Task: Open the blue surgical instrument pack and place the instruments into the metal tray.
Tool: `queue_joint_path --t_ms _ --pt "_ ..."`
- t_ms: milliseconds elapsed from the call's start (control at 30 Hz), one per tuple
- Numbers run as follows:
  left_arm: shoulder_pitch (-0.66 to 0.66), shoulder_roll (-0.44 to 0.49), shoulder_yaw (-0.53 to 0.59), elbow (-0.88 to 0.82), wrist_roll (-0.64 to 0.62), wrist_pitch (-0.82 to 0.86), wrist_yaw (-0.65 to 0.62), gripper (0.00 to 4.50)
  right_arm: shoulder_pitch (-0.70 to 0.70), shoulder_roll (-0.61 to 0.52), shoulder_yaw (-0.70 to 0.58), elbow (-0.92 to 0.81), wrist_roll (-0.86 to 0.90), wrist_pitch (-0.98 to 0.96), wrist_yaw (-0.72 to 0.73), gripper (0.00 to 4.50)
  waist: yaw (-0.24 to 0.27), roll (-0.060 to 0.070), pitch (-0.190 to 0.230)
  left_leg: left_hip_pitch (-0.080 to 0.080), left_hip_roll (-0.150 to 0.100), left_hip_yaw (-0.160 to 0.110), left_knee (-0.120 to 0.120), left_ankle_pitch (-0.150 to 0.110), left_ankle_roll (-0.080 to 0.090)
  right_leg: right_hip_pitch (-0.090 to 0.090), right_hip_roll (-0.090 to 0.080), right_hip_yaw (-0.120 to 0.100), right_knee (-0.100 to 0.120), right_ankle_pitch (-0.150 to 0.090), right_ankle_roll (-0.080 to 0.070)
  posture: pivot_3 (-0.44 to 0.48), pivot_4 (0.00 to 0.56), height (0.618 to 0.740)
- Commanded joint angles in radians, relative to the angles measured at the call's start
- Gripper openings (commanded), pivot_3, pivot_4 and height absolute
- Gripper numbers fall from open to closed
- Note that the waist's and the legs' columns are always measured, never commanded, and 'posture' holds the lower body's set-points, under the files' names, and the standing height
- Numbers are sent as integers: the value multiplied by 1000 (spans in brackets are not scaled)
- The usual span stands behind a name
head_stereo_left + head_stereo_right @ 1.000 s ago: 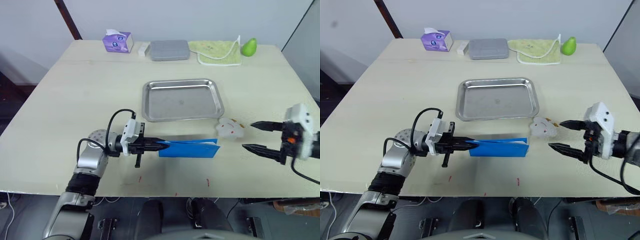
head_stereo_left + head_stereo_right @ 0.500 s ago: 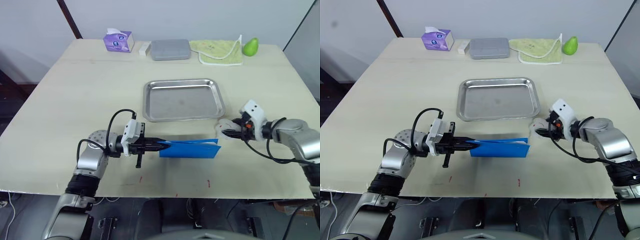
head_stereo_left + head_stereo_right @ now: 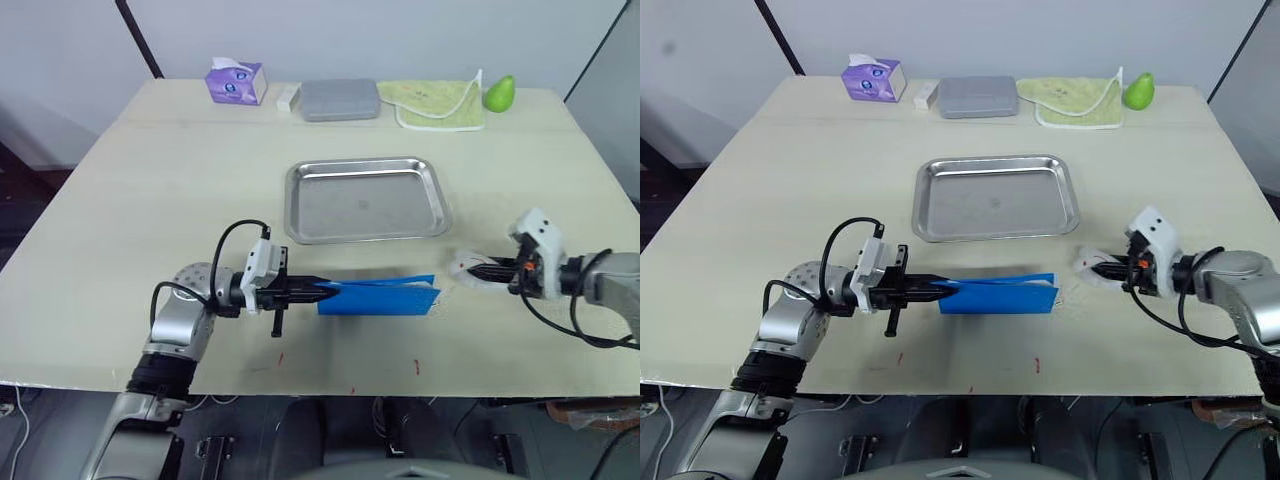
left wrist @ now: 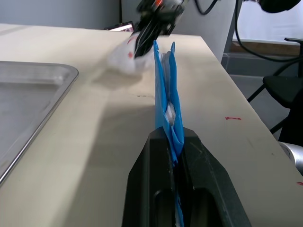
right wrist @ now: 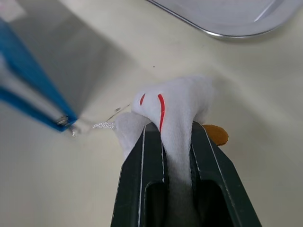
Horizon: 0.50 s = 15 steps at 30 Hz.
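Note:
The blue surgical instrument pack (image 3: 378, 296) lies near the table's front edge. My left gripper (image 3: 325, 293) is shut on its left end. In the left wrist view the pack (image 4: 165, 90) stands on edge between the fingers, its folds slightly parted. The instruments are hidden. Behind the pack sits the metal tray (image 3: 366, 200) with nothing in it. Right of the pack, my right gripper (image 3: 480, 270) is shut on a small white toy (image 3: 463, 266). The right wrist view shows the toy (image 5: 175, 101) squeezed between the two fingers, an orange foot beside it.
Along the far edge stand a purple tissue box (image 3: 237, 82), a small white box (image 3: 287, 96), a grey hard case (image 3: 340, 99), a green cloth (image 3: 438, 103) and a green pear-shaped object (image 3: 498, 93). Small red marks dot the table near the front edge.
My right gripper came in from the right, shut on the white toy and drew back to the right with it. The left gripper and the pack have stayed put.

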Motion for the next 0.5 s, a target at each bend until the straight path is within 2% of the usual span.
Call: queue_joint_path --t_ms 33,200,300,500 --pt "7 12 0 -5 6 0 -5 0 47 -40 -104 -91 58 31 8 6 0 0 0 0 0 0 0 0 0 0 0 0 0 0 0 0 150 740" --pt "8 22 2 5 9 -4 -15 0 74 -50 -222 -144 134 72 -11 6 0 0 0 0 0 0 0 0 0 0 0 0 0 0 0 0 150 740" --pt "7 30 1 14 17 -19 -24 0 28 -37 -303 -179 276 106 29 6 -1 0 0 0 0 0 0 0 0 0 0 0 0 0 0 0 150 740" --pt "-5 35 -10 29 30 -38 -29 0 -138 8 -225 -209 384 149 -45 6 -6 0 0 1 0 0 0 0 0 0 1 0 1 0 0 0 150 740"
